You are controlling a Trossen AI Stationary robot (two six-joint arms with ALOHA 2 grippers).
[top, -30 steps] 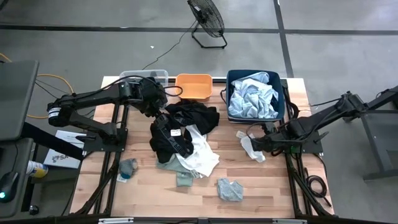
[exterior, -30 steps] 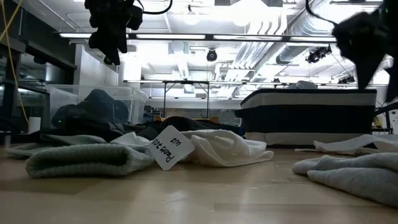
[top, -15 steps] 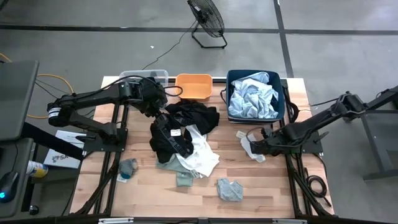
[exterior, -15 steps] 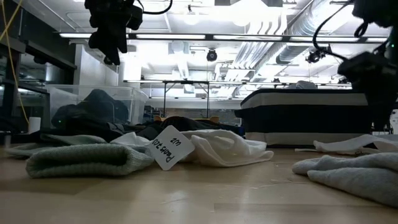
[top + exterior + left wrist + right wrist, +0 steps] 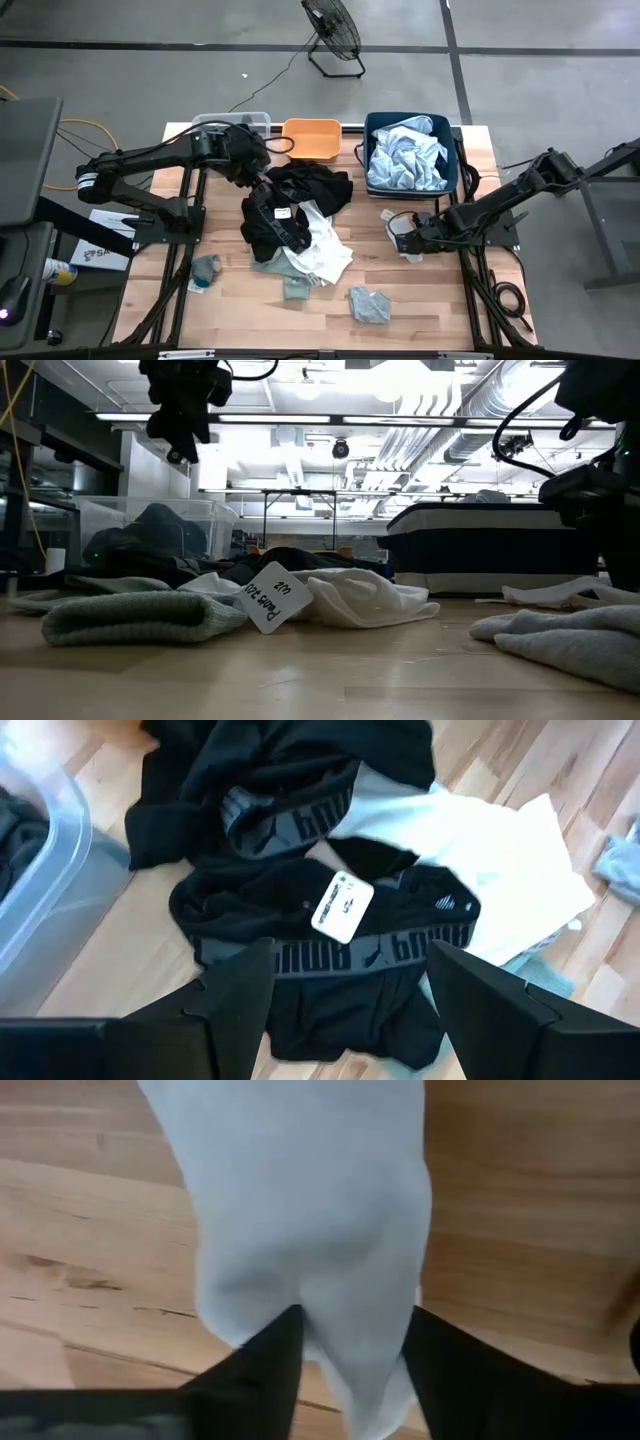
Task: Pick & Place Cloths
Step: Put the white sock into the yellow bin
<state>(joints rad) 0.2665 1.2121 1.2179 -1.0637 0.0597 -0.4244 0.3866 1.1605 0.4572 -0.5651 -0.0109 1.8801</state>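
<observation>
The right gripper (image 5: 408,232) is down on a small white cloth (image 5: 398,233) lying near the right edge of the surface (image 5: 440,310), just in front of the navy bin (image 5: 455,150) that already holds pale blue cloth (image 5: 405,155). In the right wrist view its fingers (image 5: 255,1365) stand either side of a raised fold of that white piece (image 5: 310,1230), pinching in on it, though I judge the grip not yet firm. The piece looks thin, light and limp; it should bunch and trail when lifted, so taking it at a gathered fold near its middle is sounder than at a loose edge. The left gripper (image 5: 255,168) hangs above the far end of the black pile (image 5: 290,200) near the middle of the surface, its fingers (image 5: 235,995) spread wide and empty over a black garment (image 5: 330,945) with a grey waistband. That heap is tangled with a white garment (image 5: 320,245), so one pull may drag several. Small grey-green pieces (image 5: 370,303) lie apart toward the near edge.
</observation>
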